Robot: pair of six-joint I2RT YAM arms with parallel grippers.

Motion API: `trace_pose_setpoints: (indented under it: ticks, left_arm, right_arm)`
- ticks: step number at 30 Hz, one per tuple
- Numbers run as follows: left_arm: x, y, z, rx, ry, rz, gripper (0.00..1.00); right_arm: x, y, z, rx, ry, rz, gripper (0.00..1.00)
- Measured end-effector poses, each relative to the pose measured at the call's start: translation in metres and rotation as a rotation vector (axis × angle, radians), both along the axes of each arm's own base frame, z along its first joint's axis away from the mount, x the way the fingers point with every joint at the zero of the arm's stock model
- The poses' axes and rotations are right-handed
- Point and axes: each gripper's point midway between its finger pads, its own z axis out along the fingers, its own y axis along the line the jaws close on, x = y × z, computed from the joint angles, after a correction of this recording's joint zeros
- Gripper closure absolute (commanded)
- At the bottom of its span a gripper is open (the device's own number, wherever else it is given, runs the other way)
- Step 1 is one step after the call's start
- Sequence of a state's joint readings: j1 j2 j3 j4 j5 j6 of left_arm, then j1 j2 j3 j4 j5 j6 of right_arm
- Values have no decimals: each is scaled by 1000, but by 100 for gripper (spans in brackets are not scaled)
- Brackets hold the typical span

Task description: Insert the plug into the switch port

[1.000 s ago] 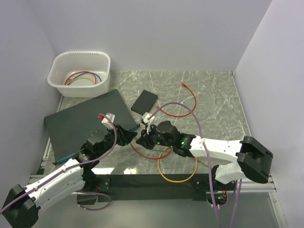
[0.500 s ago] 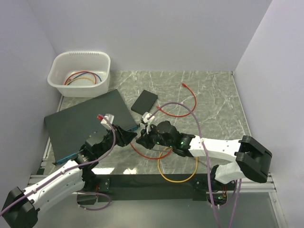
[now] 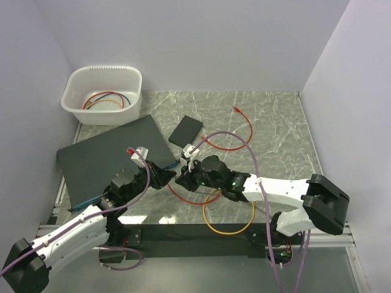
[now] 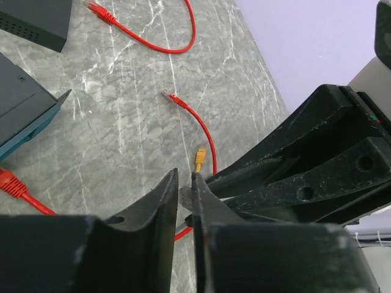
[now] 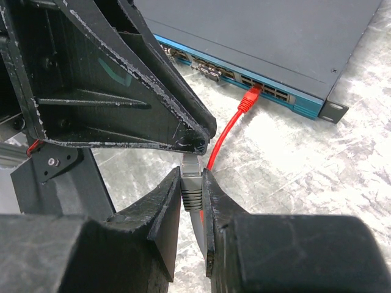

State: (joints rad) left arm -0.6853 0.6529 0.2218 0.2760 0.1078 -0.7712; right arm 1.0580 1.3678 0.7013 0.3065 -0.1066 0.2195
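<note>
Right fingers (image 5: 172, 194) are clamped on a grey plug (image 5: 191, 186). The boot is squeezed between them and the clear tip pokes out toward the left fingers (image 4: 199, 196), which sit right on top of that tip. The left ones stand only a thin slit apart with something pale in the slit, probably that same tip. I honestly can't tell if they've got a grip on it or are just around it. My read is the boot's being used as a handle so the tip stays free for the other arm to get at.

Thing is, the grey one is the job. Just past the right fingers a red cable (image 5: 223, 137) rises off the surface (image 5: 317, 171) to the red plug (image 5: 249, 99). That plug has its nose in a port (image 5: 255, 89) ahead of the right fingers, on the teal front (image 5: 305, 105) of the switch (image 5: 263, 36). Looks seated to me, though I can't say whether it's clicked home. The cable comes at it in a gentle arc with no sharp bend, so I doubt anything's tugging it sideways.

Out beyond the left fingers a yellow plug (image 4: 199, 157) lies close by on the surface. A loose red plug (image 4: 174, 97) lies a bit further out. Both are well clear of the switch front.

I'd call the red plug pretty much in, and both arms busy with a different cable.
</note>
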Motion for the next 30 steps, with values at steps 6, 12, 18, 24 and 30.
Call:
trace_pose_setpoints:
  ticks: [6, 12, 18, 24, 30]
  left_arm:
    - [0, -1, -1, 1, 0, -5, 99]
    - [-1, 1, -9, 23, 24, -2, 99]
    - [-1, 3, -9, 25, 27, 11, 99]
    - [5, 14, -21, 70, 66, 82, 96]
    - [15, 42, -11, 111, 72, 244, 76]
  right_arm:
    - [1, -1, -5, -14, 8, -8, 73]
    - [10, -12, 10, -12, 8, -98, 28]
    - [14, -37, 91, 163, -94, -194, 33]
    - [14, -29, 80, 110, -76, -171, 39]
    - [-29, -14, 20, -83, -21, -31, 37]
